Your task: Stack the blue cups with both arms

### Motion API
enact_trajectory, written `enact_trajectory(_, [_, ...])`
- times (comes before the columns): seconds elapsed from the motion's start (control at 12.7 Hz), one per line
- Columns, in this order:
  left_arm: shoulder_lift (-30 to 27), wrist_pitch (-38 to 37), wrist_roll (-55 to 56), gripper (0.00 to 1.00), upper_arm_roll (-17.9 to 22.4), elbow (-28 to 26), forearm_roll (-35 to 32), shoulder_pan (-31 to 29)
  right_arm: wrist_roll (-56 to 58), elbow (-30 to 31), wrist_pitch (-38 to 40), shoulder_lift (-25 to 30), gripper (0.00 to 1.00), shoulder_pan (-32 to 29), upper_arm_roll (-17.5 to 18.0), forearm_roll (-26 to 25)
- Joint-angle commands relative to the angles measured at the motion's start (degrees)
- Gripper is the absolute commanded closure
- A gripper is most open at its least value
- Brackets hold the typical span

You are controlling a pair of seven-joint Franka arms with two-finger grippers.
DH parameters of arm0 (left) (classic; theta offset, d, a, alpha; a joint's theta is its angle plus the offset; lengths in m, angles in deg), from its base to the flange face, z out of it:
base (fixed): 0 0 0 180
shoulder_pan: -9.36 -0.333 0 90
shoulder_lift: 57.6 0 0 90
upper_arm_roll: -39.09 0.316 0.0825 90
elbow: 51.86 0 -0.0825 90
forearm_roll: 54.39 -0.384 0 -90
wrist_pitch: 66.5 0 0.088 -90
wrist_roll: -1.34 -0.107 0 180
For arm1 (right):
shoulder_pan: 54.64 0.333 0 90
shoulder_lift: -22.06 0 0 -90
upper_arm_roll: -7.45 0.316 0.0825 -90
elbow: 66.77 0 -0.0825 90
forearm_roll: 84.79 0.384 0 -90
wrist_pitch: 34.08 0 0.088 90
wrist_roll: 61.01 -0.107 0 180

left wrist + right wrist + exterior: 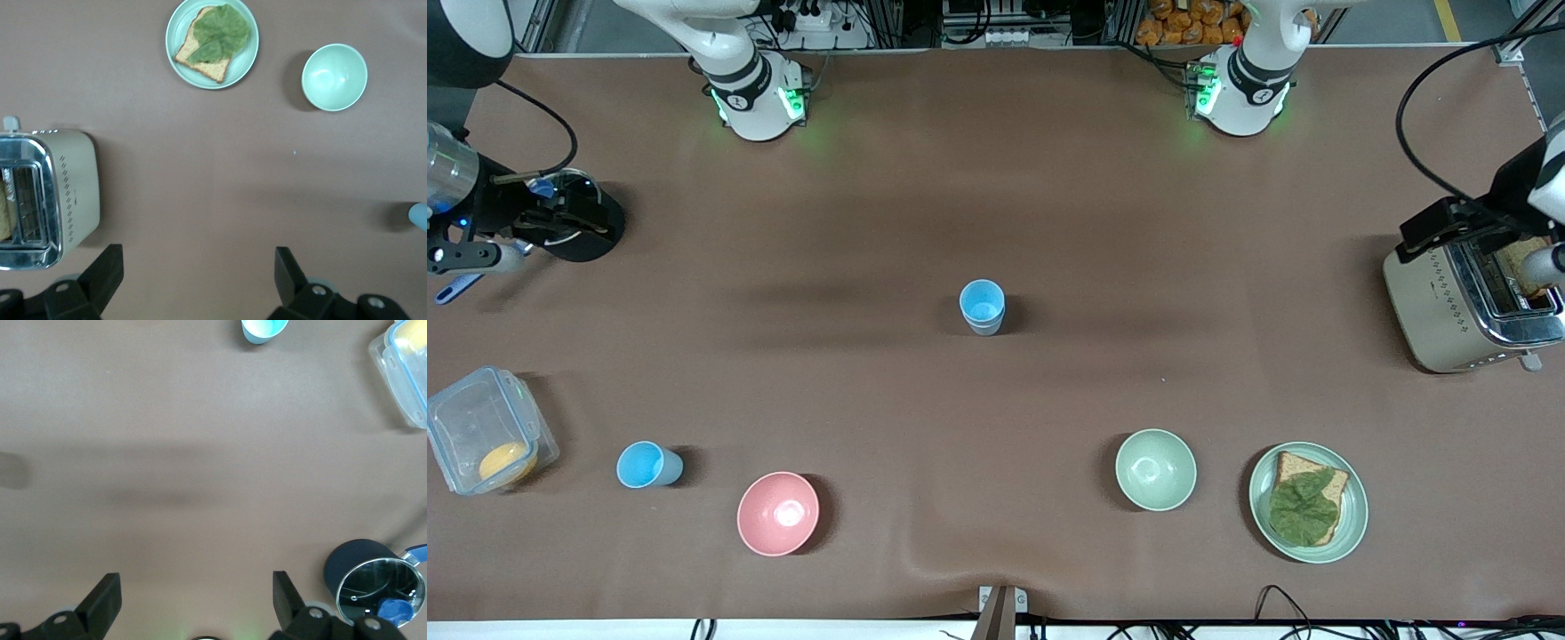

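Note:
One blue cup (983, 307) stands upright at the middle of the table; its edge shows in the left wrist view (420, 217). A second blue cup (645, 465) sits nearer the front camera toward the right arm's end, between the clear box and the pink bowl; it also shows in the right wrist view (265, 328). My left gripper (198, 257) is open and empty, high over bare table beside the toaster. My right gripper (196, 580) is open and empty, high over bare table near its own base. Both grippers show in the front view.
A toaster (1467, 307) stands at the left arm's end. A plate with bread and lettuce (1307, 502) and a pale green bowl (1156, 469) are near the front. A pink bowl (778, 514), a clear box (485, 440) and a black pot (578, 227) are toward the right arm's end.

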Motion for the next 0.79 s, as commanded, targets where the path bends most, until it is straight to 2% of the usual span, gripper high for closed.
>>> enact_trajectory(0.0, [-6.1, -0.2, -0.8, 0.00, -0.4, -7.1, 0.8, -0.1, 0.2, -3.9, 0.9, 0.2, 0.00, -2.4, 2.9, -1.2])
enact_trajectory(0.24, [-6.6, -0.8, -0.7, 0.00, 0.5, -8.0, 0.5, 3.2, -0.5, -4.6, -0.2, 0.2, 0.00, -2.4, 2.7, -0.4])
enact_trajectory(0.71, [-6.5, -0.9, -0.9, 0.00, 0.7, -7.1, 0.6, 3.6, -1.5, -4.8, 0.0, -0.4, 0.00, -2.3, 1.8, 0.7])
